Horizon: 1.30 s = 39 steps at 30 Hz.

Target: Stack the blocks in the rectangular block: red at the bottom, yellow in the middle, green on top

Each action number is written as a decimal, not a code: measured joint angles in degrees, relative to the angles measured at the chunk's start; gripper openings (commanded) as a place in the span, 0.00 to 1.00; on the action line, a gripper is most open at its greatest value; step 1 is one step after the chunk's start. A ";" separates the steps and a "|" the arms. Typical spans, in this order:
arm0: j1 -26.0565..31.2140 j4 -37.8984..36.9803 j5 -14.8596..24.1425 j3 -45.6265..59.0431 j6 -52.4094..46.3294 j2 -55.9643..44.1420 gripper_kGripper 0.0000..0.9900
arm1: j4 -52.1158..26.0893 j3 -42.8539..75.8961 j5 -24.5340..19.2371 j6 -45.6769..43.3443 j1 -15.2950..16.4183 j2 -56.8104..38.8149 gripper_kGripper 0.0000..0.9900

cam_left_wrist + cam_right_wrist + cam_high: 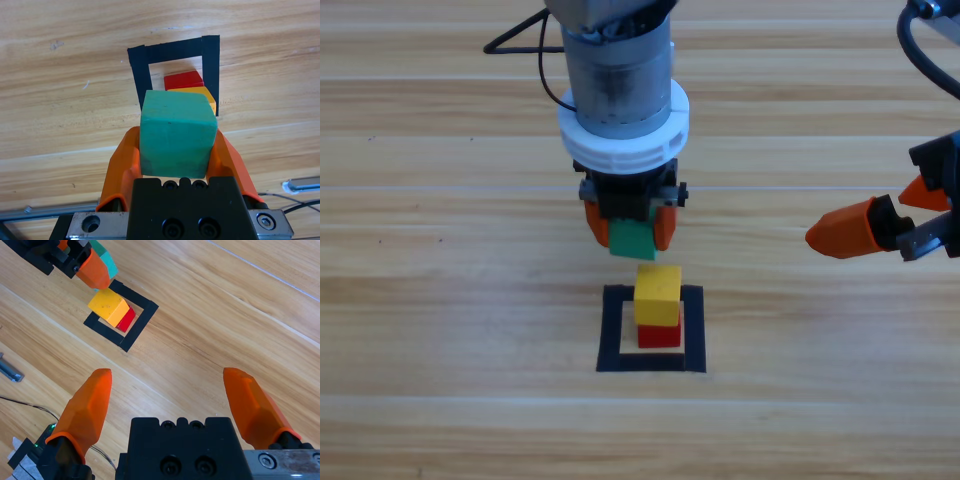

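Two cubes are already stacked: yellow (658,293) sits on red (659,334) inside the tape frame (616,335), on the tabletop (440,300). In the wrist view the yellow looks slightly offset on the red. Left claw (631,228) is closed on green (633,240), held between both jaws just behind and above the stack; no contact with the yellow visible.

Risks, judged from this pose:
- Green is not yet centred over the stack. If lowered from here, its edge could catch the yellow's top edge and push the yellow off the red.
- The jaws flank green closely. If they descend too low, their tips may nudge the yellow sideways.
- Releasing too high could let green bounce off.
- An off-centre release would leave an overhang that may topple.

Right claw (865,222) waits at the right edge, jaws wide apart, empty, well clear of the frame.
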 measured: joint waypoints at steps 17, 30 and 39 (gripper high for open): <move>-3.13 0.15 -0.09 -0.68 -7.43 0.14 0.00 | 0.00 0.16 0.60 -0.40 0.00 0.08 0.99; -3.62 0.15 -0.09 -0.68 -7.44 0.90 0.00 | 0.00 0.16 0.61 -0.59 0.00 0.34 0.99; -3.62 0.15 -0.05 -0.67 -7.44 1.53 0.00 | 0.00 0.16 0.65 -0.60 0.00 0.42 0.99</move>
